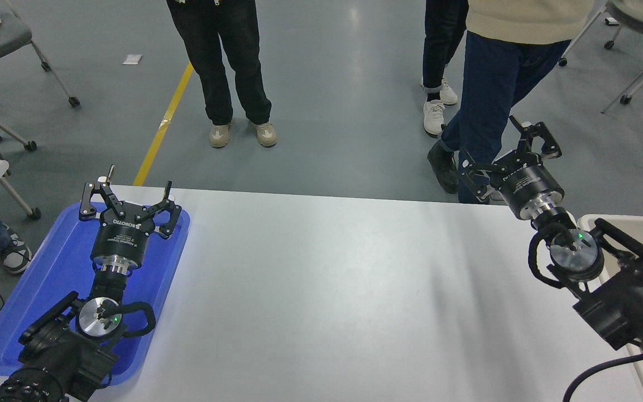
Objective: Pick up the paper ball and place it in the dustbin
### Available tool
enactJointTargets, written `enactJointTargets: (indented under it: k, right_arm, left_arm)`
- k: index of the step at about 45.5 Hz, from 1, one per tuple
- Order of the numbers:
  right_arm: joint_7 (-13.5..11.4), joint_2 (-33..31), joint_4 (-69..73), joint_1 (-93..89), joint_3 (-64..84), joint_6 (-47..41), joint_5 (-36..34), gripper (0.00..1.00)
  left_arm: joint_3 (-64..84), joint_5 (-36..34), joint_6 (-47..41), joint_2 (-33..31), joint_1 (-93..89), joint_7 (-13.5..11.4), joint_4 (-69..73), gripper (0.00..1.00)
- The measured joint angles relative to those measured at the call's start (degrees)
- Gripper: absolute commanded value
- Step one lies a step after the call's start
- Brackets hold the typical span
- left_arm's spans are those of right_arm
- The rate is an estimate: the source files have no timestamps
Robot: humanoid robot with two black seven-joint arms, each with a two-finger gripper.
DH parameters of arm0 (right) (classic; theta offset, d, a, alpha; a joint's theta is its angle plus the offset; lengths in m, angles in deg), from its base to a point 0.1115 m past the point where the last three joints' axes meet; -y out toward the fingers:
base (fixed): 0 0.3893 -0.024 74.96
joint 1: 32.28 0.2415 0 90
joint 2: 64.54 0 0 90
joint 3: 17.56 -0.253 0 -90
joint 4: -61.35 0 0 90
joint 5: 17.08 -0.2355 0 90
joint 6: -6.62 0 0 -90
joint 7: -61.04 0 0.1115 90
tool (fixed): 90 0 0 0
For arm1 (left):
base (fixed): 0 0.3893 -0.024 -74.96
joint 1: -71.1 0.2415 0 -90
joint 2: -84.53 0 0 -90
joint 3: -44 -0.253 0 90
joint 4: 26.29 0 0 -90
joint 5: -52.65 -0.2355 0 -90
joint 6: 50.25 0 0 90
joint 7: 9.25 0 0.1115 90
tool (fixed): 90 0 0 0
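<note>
The paper ball shows nowhere in this view: not on the tabletop [321,290], not in the blue tray [31,312], and not between either set of fingers. Of the task's things only the dustbin [628,223] can be seen, and just a corner of it: a pale cream rim with a rounded corner at the right edge of the picture, beside the tabletop's right end and largely covered by the right arm [628,301], which crosses over it. Its inside is hidden. At the lower left the left arm [59,352] lies parked over the blue tray, and the left gripper [132,192] points away from the camera above the tray's far end, its fingers [90,198] spread wide and holding nothing. Further off, the right gripper [508,153] reaches past the far right corner of the tabletop, out over the grey floor [327,111], its fingers [539,134] also splayed wide with nothing between them. Just behind it a person in dark blue jeans [489,84] stands close, and a person in black trousers [226,61] stands farther left.
</note>
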Motion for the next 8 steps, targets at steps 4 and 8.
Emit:
enactJointTargets:
  k: [4,8]
  right_arm:
    - [-0.01,2.07,-3.14,-0.68,-0.41,-2.87,-0.47,1.00]
    - [-0.01,3.66,-5.73,-1.38,-0.63,-5.21,-0.77,1.00]
  left_arm:
    - [0.00,0.01,0.00,0.00,0.00,0.00,-0.01,1.00]
    - [0.00,-0.01,0.00,0.00,0.00,0.00,-0.01,1.00]
